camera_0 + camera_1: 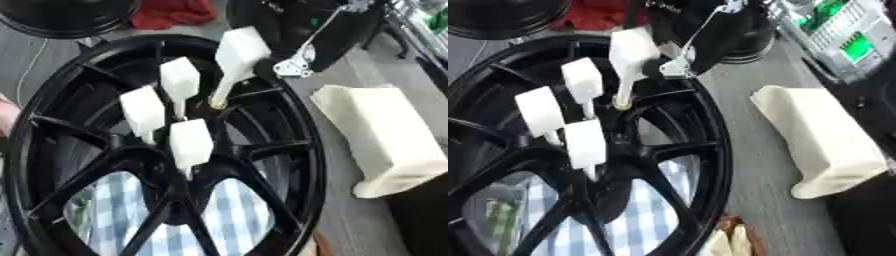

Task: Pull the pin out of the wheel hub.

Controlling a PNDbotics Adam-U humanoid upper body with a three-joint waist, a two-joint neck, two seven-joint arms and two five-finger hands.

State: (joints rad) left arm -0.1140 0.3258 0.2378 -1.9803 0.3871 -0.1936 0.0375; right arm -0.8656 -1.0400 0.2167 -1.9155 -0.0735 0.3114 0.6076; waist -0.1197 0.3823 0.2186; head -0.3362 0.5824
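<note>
Where the black wheel hub (289, 150) lies flat on the grey tabletop (350, 220), 3 white pins stand in its centre and a 4th is lifted out, each with a broad flat-sided head on a thin stem. The 3 in the hub cluster upright near the middle: 1 toward the left (143, 111), 1 behind it (179, 80) and 1 nearest the camera (191, 142). The 4th pin (238, 55) leans toward the far right, its stem tip, with a yellowish end, above the inner end of a spoke. A blue-and-white checked cloth (114, 215) shows through the gaps between the spokes.

The right robot hand (302, 45) comes in from above as a dark mass with a silver bracket and holds the head of the leaning pin; I cannot tell how its fingers are set, because they blur into the black shapes behind. No left robot hand shows.

A cream moulded block (385, 135) lies on the tabletop just right of the rim, with a grey strip of bare surface between them. A red cloth (171, 12) sits beyond the far edge of the hub, beside another black round object (70, 17). The hub's left and near edges are cut off.
</note>
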